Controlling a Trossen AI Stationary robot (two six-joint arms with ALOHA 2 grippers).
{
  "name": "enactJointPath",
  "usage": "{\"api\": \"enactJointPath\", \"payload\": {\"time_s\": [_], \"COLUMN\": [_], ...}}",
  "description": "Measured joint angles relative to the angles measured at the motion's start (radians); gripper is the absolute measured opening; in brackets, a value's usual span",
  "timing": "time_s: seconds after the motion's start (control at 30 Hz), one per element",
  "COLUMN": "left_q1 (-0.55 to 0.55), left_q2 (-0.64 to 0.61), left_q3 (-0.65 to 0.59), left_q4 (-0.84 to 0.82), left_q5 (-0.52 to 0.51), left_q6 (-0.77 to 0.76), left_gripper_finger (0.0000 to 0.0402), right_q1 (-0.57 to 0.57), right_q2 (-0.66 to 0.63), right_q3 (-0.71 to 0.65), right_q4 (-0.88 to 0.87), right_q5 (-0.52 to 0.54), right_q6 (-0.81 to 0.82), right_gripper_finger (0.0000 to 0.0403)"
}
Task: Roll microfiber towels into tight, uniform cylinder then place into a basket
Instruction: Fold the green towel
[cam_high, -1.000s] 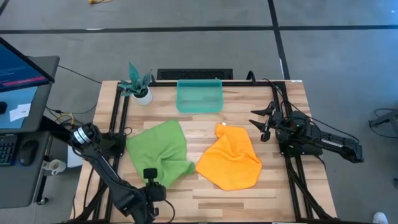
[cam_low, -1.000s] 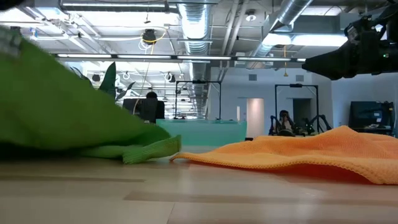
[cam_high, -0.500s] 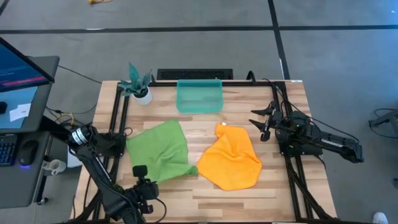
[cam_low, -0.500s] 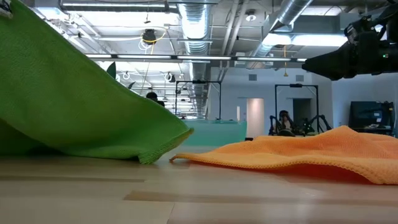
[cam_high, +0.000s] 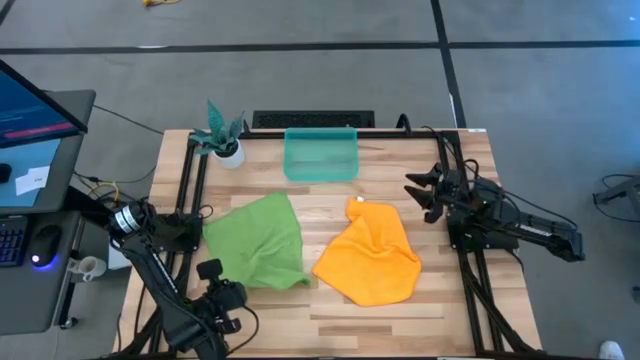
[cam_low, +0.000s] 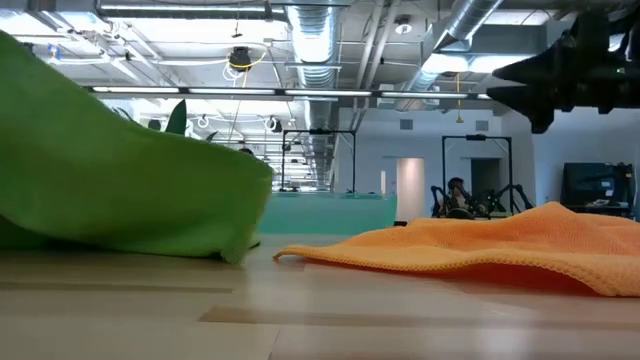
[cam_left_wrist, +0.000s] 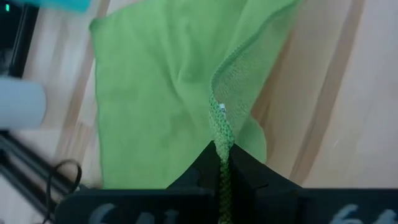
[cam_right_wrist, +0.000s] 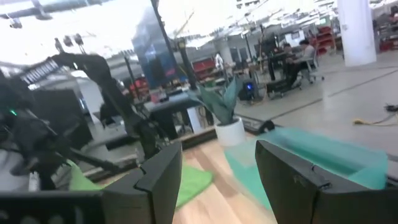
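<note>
High view, left to right: my left gripper (cam_high: 222, 291) pinching the green towel's (cam_high: 258, 241) near corner, orange towel (cam_high: 372, 256) flat mid-table, basket (cam_high: 321, 154) beyond, my right gripper (cam_high: 423, 193) spread above the table's (cam_high: 400, 310) right edge.

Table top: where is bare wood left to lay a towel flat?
Bare wood: the near strip in front of the green towel and orange towel, and the far right corner beside the basket. Crowded: the middle, where both towels nearly meet, and the far left by the potted plant.
</note>
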Motion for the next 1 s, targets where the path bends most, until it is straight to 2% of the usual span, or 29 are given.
{"api": "enactJointPath", "payload": {"time_s": [0.2,0.4,0.53,0.63,0.8,1.0], "left_q1": [0.0,0.001,0.001,0.001,0.002,0.002], "left_q2": [-0.001,-0.001,-0.001,-0.001,-0.001,-0.001], "left_q3": [0.0,0.0,0.0,0.0,0.0,0.0], "left_q4": [-0.017,-0.017,-0.015,-0.014,-0.014,-0.014], "left_q5": [0.013,0.012,0.012,0.012,0.03,0.035], "left_q6": [-0.039,-0.046,-0.047,-0.056,-0.098,-0.119], "left_gripper_finger": [0.0002,0.0002,0.0002,0.0002,0.0002,0.0002], "right_q1": [0.072,0.205,0.293,0.356,0.44,0.494], "right_q2": [0.0,0.02,0.065,0.125,0.262,0.432], "right_q3": [0.0,0.0,0.028,0.057,0.112,0.198], "right_q4": [0.094,0.23,0.244,0.251,0.247,0.246], "right_q5": [-0.002,-0.001,0.0,0.025,0.137,0.164], "right_q6": [0.069,0.069,0.069,0.053,0.002,-0.019], "right_gripper_finger": [0.0226,0.0226,0.0226,0.0226,0.0226,0.0226]}}
